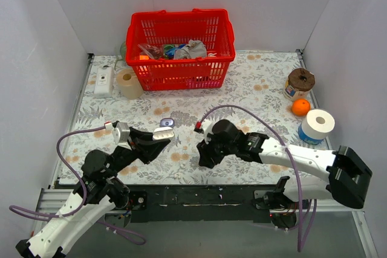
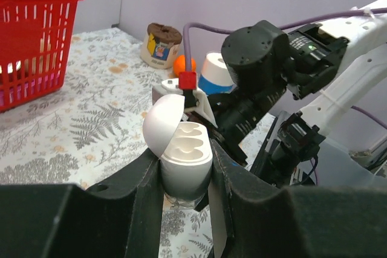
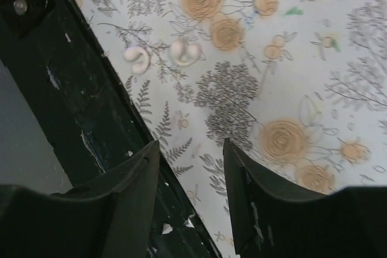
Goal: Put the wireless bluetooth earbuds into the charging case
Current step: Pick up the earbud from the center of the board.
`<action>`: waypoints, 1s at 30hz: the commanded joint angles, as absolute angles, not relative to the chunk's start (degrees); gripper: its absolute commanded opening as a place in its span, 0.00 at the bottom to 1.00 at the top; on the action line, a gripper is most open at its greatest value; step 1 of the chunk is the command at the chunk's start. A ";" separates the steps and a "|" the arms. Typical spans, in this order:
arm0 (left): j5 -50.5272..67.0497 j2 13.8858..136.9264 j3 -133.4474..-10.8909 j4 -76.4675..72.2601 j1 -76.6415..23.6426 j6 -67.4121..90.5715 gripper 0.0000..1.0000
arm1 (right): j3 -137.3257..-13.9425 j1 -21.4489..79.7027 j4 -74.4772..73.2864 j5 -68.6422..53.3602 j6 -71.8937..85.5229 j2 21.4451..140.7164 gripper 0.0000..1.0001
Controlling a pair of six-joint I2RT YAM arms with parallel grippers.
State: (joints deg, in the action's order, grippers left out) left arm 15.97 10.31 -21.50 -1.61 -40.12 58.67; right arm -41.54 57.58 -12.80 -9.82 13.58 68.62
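My left gripper [image 1: 158,139] [image 2: 184,151] is shut on a white hinged case [image 1: 162,133] [image 2: 184,155]. It holds the case upright above the cloth, lid open, with two empty bud-shaped hollows showing. A small lavender-blue charging case [image 1: 167,123] lies on the cloth just beyond it. My right gripper [image 1: 204,158] [image 3: 190,143] is open and empty, pointing down at a slant over the cloth near the table's front edge. Two tiny white earbud-shaped pieces [image 3: 138,60] [image 3: 185,52] lie on the cloth ahead of its fingers. No purple buds are in view.
A red basket [image 1: 181,15] full of items stands at the back. A beige roll [image 1: 128,83] and a white box [image 1: 104,81] sit to its left. A brown-lidded jar [image 1: 299,83], an orange [image 1: 300,107] and a white roll [image 1: 317,125] are at right. The black table edge [image 3: 91,119] is near my right gripper.
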 commanded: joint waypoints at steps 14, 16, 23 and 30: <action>12.66 10.20 -23.99 4.57 -40.08 57.66 0.00 | -44.65 65.48 1.39 -6.15 22.41 85.07 0.43; 12.66 10.20 -23.99 4.83 -40.08 57.57 0.00 | -44.74 65.92 2.45 -6.41 22.76 86.48 0.40; 12.48 9.23 -24.08 6.06 -40.08 57.66 0.00 | -46.23 66.18 3.78 -5.63 22.59 90.70 0.22; 12.22 9.05 -24.70 6.94 -40.08 57.30 0.00 | -46.67 66.09 4.83 -4.48 22.15 93.51 0.09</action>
State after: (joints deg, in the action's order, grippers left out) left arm 12.82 9.39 -22.46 6.11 -40.12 58.24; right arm -44.75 65.91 1.91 -5.91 22.37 92.66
